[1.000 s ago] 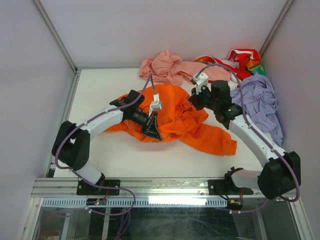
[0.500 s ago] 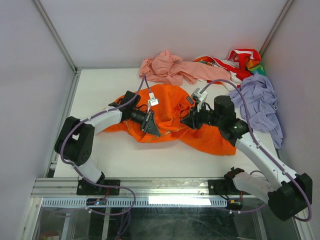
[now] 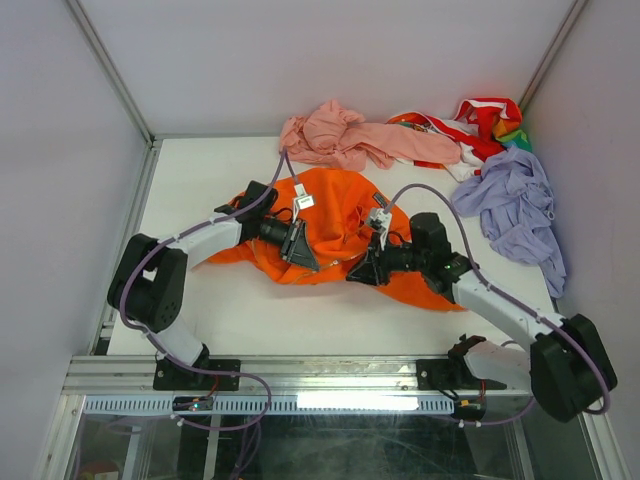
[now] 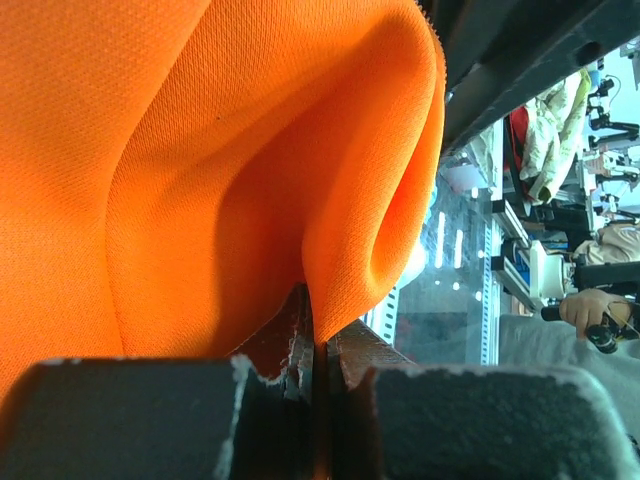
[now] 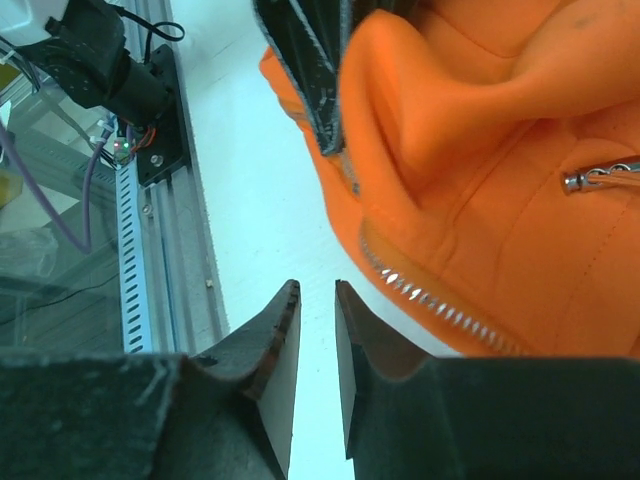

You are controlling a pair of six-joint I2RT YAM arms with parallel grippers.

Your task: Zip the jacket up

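No text, label, brand, number or sign legible in any view. On jacket (image 3: 335,205): plain orange fabric, no readable marking. On zipper pull (image 5: 575,181): any stamp too small to tell.

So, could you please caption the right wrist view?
Right gripper, empty and narrowly parted, beside the zipper of the jacket.
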